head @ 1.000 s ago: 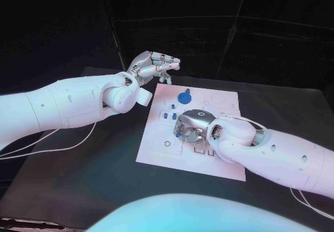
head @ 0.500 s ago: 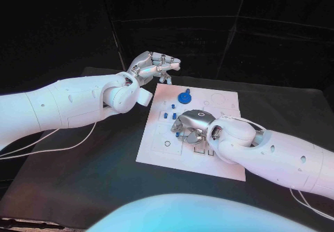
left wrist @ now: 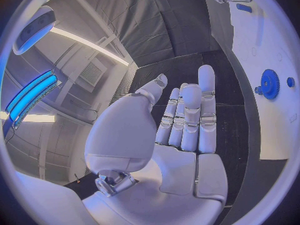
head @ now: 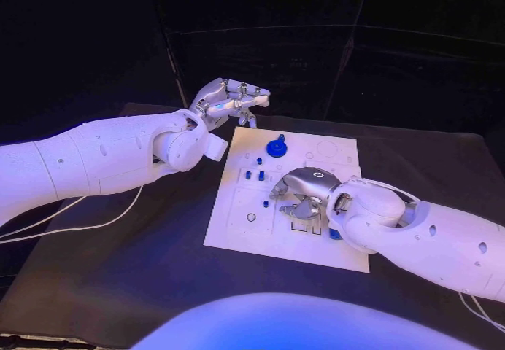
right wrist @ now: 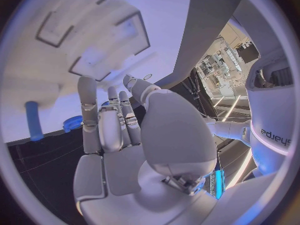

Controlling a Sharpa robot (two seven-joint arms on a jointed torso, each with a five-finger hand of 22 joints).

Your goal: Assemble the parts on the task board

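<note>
Table point(head: 126, 262): black, carrying the white task board at its middle.
Task board point(head: 242, 233): flat white plate with outlined recesses, small blue parts scattered on its far half.
Left hand point(head: 230, 98): raised above the table just off the board's far left corner, fingers lying close together and lightly curled, nothing held; the wrist view shows an empty palm point(left wrist: 181, 150).
Right hand point(head: 300, 197): low over the board's middle, fingers bent down toward the surface; whether it grips a part I cannot tell.
Blue gear point(head: 276, 148): on the board's far part, near the left hand.
Blue peg point(right wrist: 32, 120): lying on the board beside the right hand's fingertips point(right wrist: 85, 85).
</note>
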